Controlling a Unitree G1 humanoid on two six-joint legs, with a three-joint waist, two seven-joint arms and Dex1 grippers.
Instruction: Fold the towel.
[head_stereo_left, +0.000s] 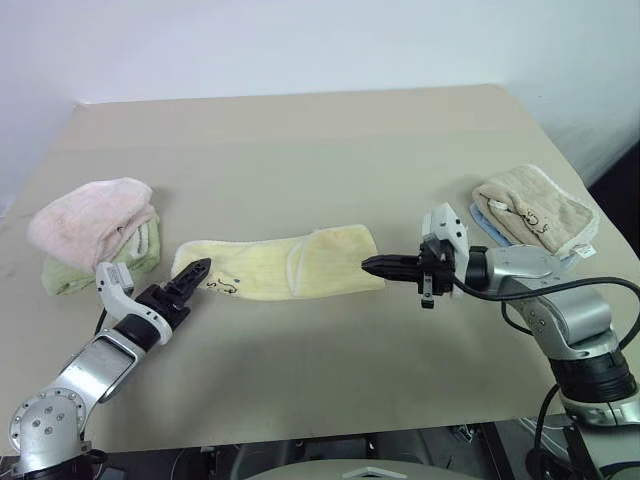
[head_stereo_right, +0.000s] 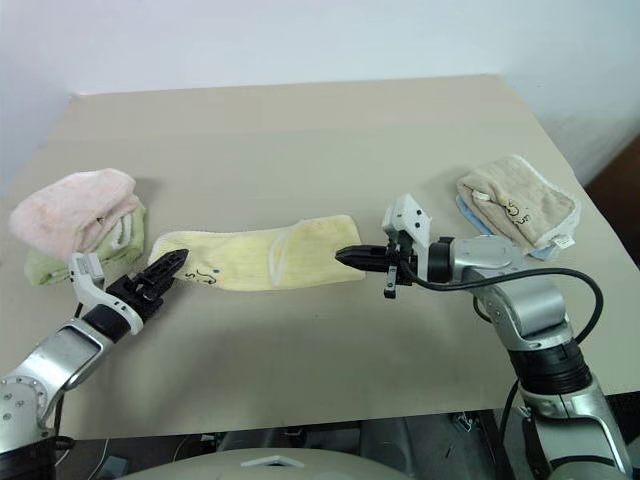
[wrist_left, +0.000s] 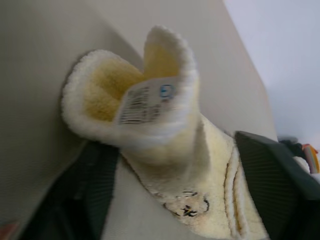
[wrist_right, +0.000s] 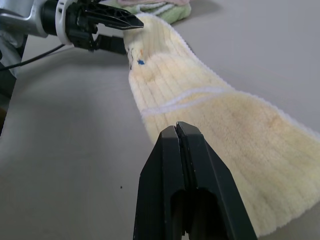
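Yellow towel (head_stereo_left: 285, 264) spans your grippers: left gripper (head_stereo_left: 196, 274) parted around its label end, right gripper (head_stereo_left: 372, 265) closed at the opposite edge; bare surface (head_stereo_left: 300, 150) beyond.

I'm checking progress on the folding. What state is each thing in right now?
towel: lying flat in a long strip, one end between the left gripper's fingers
left gripper: open around the towel's end
right gripper: shut, at the towel's other end
pink towel: folded, stacked on a green one
beige towel: folded, lying on a blue one
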